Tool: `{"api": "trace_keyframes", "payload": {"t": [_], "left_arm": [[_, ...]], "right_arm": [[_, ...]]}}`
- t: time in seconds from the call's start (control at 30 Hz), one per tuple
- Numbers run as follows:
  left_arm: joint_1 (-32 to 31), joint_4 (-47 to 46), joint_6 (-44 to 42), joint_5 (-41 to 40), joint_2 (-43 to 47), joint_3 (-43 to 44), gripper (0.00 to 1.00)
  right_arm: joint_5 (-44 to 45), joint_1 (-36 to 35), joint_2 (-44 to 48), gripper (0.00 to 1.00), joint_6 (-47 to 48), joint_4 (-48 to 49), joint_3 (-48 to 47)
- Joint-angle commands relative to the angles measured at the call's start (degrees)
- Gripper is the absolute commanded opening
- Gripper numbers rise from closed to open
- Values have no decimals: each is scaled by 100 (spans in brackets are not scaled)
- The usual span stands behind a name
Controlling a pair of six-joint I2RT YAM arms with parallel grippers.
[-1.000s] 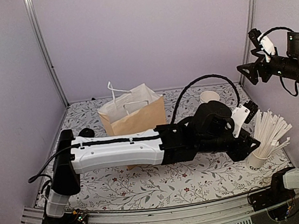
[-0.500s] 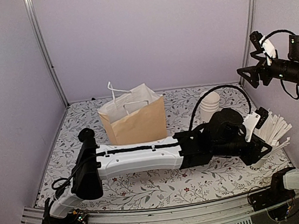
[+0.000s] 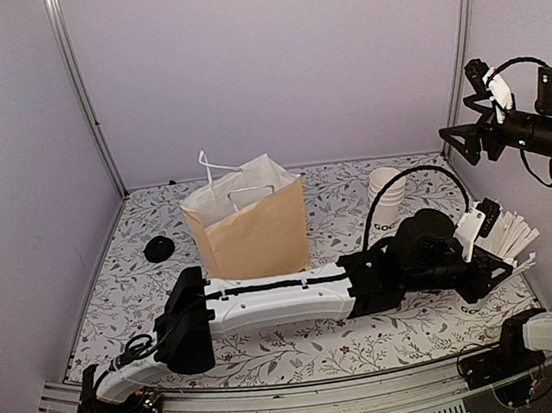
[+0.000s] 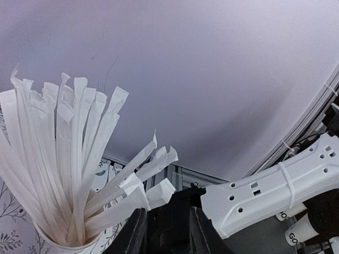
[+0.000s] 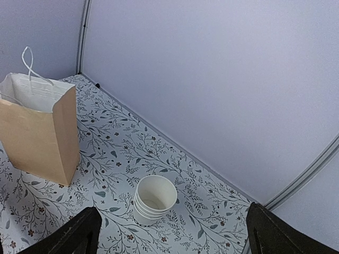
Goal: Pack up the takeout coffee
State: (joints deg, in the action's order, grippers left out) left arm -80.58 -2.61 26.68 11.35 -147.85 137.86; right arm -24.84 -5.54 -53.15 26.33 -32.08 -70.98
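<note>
I see the table [image 3: 273,343] under a floral-print cover. A brown paper bag [image 3: 251,232] stands upright toward the back, left of centre. A small round black thing [image 3: 158,248], perhaps a lid, lies near the left edge. A stack of lidless white cups [image 3: 386,198] stands back right, and a cup of paper-wrapped straws [image 3: 509,236] stands by the right edge.

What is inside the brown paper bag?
The brown paper bag stands open, and only its white inner wall shows near the top. Anything lower down is hidden by its brown sides, so I cannot tell if it holds anything.
</note>
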Motion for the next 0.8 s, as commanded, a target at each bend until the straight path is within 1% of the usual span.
{"api": "trace_keyframes", "payload": {"t": [0.0, 0.23, 0.3, 0.4, 0.57, 0.67, 0.77], "left_arm": [[10, -298, 270, -49, -258, 314, 29], [59, -266, 468, -306, -394, 387, 19], [63, -274, 473, -349, -403, 390, 20], [68, -344, 531, -395, -424, 391, 27], [81, -433, 604, -663, -429, 398, 29], [112, -504, 735, -775, -457, 402, 28], [159, -600, 880, -747, -525, 455, 21]], "right_arm": [[-134, 43, 117, 99, -84, 96, 109], [-226, 55, 138, 99, -101, 96, 128], [-255, 55, 138, 99, -110, 88, 128], [-274, 60, 145, 99, -110, 98, 135], [-343, 65, 121, 99, -135, 96, 135], [-380, 68, 112, 99, -150, 96, 126], [-414, 72, 110, 99, -162, 96, 126]]}}
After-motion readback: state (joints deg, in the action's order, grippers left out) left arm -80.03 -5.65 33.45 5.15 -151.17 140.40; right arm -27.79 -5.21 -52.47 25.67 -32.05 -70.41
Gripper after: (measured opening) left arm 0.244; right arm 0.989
